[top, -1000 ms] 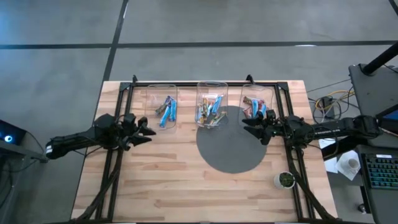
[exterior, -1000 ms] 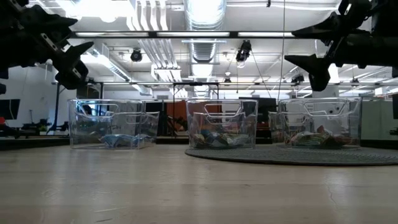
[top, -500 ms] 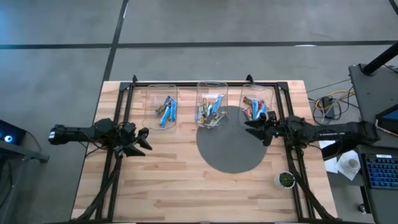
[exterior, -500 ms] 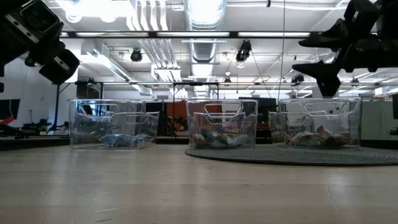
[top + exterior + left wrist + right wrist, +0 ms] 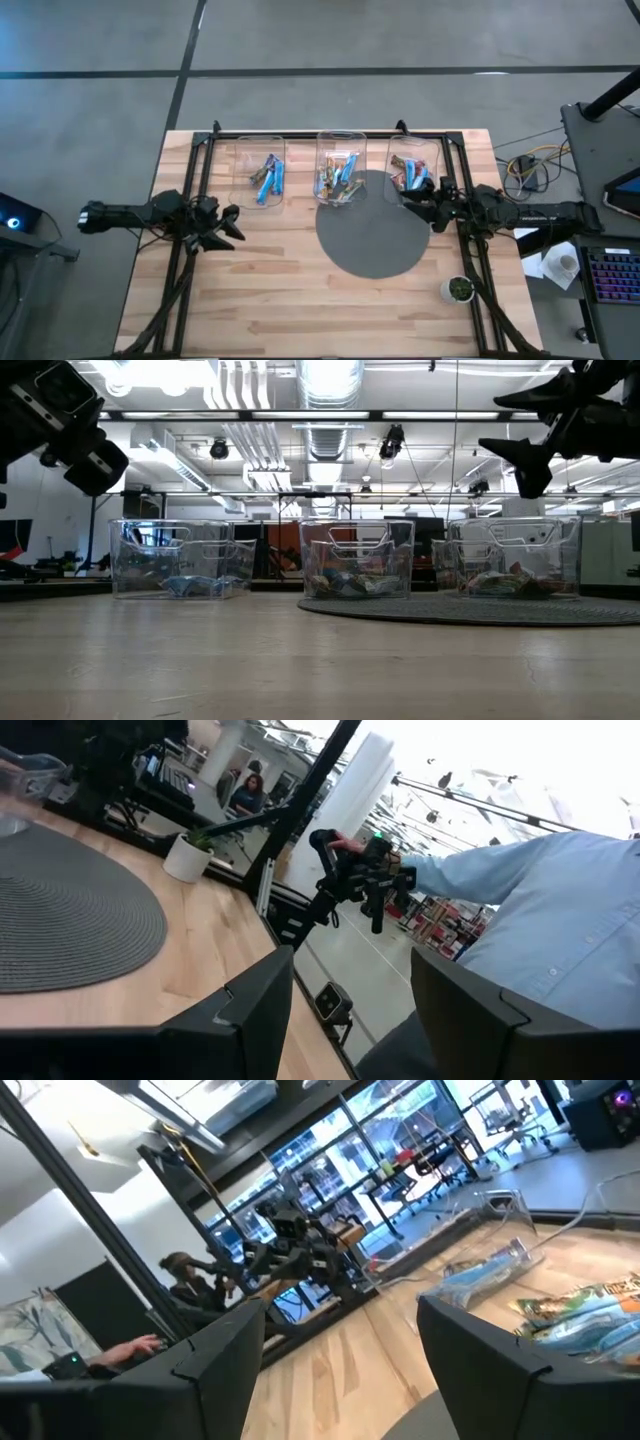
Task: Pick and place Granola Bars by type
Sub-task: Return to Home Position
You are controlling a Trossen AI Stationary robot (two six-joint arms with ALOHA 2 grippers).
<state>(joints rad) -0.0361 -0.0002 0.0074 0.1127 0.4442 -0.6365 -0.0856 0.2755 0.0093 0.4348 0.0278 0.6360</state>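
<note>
The granola bars lie inside three clear bins along the table's far side. Blue ones (image 5: 266, 178) fill the left bin, mixed ones (image 5: 338, 178) the middle bin, and red-brown and blue ones (image 5: 410, 175) the right bin. The low view shows them on the bin floors (image 5: 195, 586) (image 5: 345, 582) (image 5: 500, 582). My left gripper (image 5: 232, 222) hangs open in the air near the left bin's near side and holds nothing. My right gripper (image 5: 410, 200) is open above the mat's right edge, just near of the right bin, whose bars (image 5: 560, 1305) show in its wrist view.
A round grey mat (image 5: 372, 235) lies at the table's middle right, under part of the middle and right bins. A small potted plant (image 5: 459, 289) stands near the right edge. Dark frame rails (image 5: 185, 260) run along both sides. A person in a light blue sleeve (image 5: 560, 920) is at the table's near side.
My left gripper has drawn back toward the table's left and near edges and has moved partly out of the low view. My right gripper has moved toward the table's right edge and a little upward. Both stay open. The bars and bins have not moved.
</note>
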